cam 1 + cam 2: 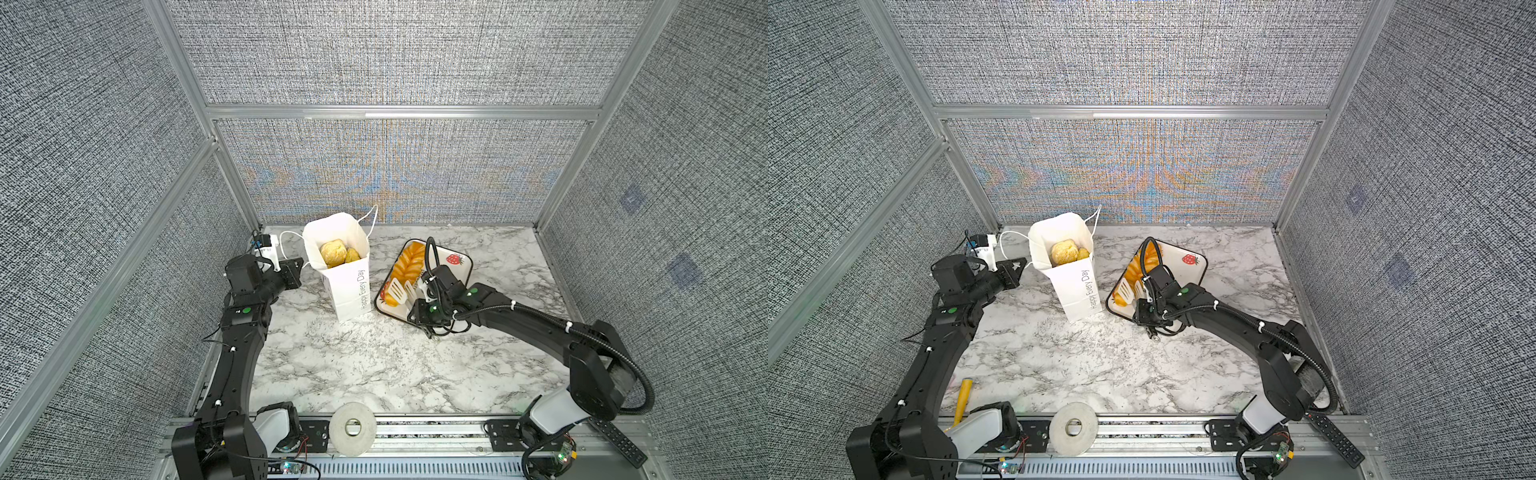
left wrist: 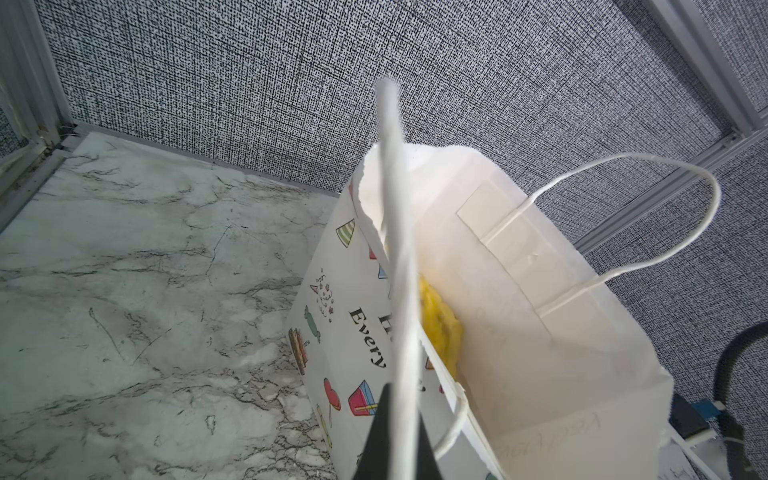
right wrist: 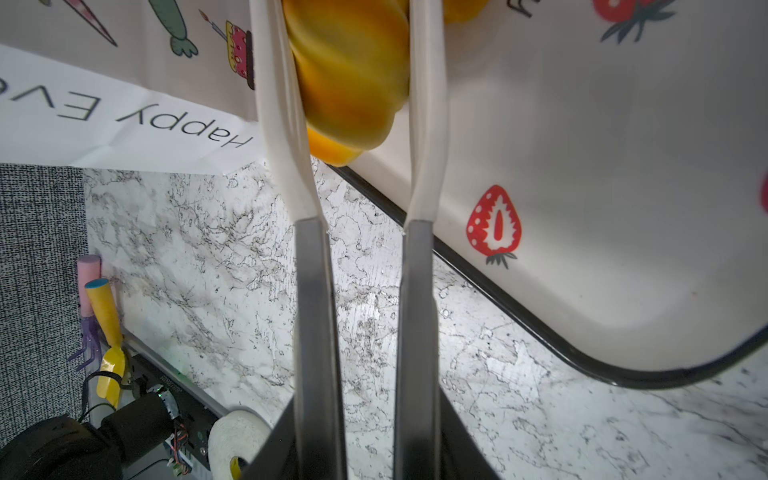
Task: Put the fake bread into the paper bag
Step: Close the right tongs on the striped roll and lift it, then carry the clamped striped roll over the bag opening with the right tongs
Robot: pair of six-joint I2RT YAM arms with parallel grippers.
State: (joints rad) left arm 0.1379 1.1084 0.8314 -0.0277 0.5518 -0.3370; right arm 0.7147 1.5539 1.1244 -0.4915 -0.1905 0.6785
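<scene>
The white paper bag stands upright at the back, with fake bread inside it. My left gripper is shut on the bag's left cord handle, its dark fingers pressed together over the cord. A long braided loaf lies in the strawberry tray. My right gripper is over the tray's near end. Its white fingers press both sides of a ridged orange roll. The bag's right cord handle is loose.
A roll of tape sits on the front rail and a black remote lies at the front right. A yellow scoop lies by the left arm's base. Grey textured walls close in three sides of the marble table.
</scene>
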